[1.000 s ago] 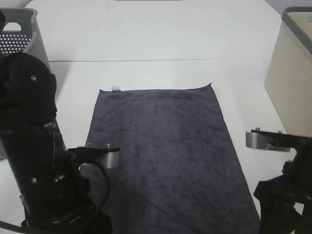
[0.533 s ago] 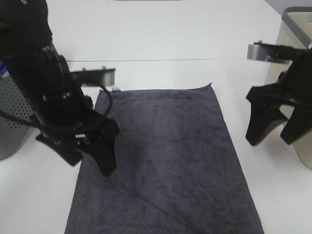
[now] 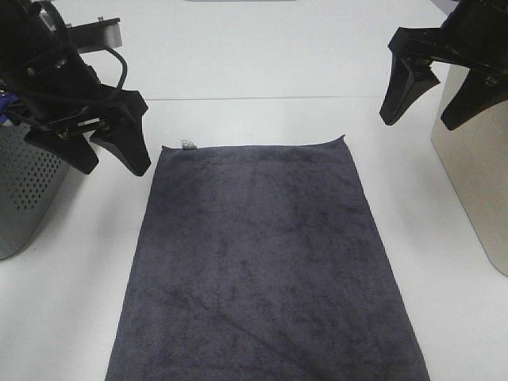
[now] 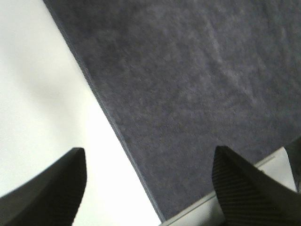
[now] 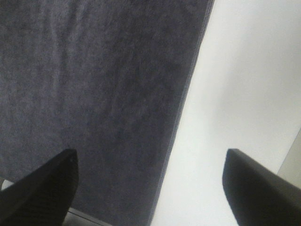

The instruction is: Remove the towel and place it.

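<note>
The dark charcoal-grey towel [image 3: 266,266] lies spread flat on the white table, with a small white tag [image 3: 189,144] at its far left corner. It also shows in the left wrist view [image 4: 188,84] and the right wrist view [image 5: 94,94]. My left gripper [image 3: 109,163] is open and empty, raised just left of the towel's far left corner. My right gripper [image 3: 427,111] is open and empty, raised to the right of the towel's far right corner. Neither touches the towel.
A grey perforated basket [image 3: 28,182] stands at the left edge, with a bit of blue [image 3: 4,103] at its rim. A beige bin [image 3: 476,167] stands at the right edge. Bare white table [image 3: 262,55] lies beyond the towel.
Both arms have risen from the near edge and swung away from the camera, to the towel's far corners. The towel has stayed flat in place.
</note>
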### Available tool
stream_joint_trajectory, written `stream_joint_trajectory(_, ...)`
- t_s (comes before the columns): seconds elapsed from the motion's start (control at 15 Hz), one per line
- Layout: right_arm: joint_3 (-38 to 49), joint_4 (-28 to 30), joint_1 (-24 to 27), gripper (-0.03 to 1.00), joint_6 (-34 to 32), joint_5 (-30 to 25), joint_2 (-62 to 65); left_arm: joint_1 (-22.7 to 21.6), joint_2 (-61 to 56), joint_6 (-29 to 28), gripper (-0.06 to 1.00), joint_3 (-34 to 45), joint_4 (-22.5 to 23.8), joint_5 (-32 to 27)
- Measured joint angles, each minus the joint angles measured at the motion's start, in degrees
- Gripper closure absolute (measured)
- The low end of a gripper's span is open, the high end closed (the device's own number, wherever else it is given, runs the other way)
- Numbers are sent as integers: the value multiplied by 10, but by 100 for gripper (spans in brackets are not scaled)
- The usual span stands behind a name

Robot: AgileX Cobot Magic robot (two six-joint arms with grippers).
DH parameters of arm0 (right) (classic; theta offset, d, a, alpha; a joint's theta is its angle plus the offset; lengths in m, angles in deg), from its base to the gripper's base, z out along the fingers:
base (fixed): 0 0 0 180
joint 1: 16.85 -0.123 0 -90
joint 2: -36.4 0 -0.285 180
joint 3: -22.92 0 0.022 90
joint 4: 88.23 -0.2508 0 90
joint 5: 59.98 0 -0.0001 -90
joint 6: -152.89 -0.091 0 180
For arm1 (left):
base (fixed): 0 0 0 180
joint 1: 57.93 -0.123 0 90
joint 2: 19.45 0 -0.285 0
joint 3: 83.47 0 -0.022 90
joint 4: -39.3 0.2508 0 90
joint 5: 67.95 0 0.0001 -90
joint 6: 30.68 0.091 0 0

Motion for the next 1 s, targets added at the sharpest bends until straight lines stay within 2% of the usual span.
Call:
stream_joint_trajectory(0.27,-94,7,0,17,-1,-1,-103,-6,93,-1,26,-84,37,25)
stream_joint_trajectory(0.53,-185,14,0,17,-9,-3,-198,-34,204,-13,26,-195,41,26)
stream_joint_trajectory(1.0,-339,15,0,17,-14,-19,-344,-48,333,-15,26,-339,42,23)
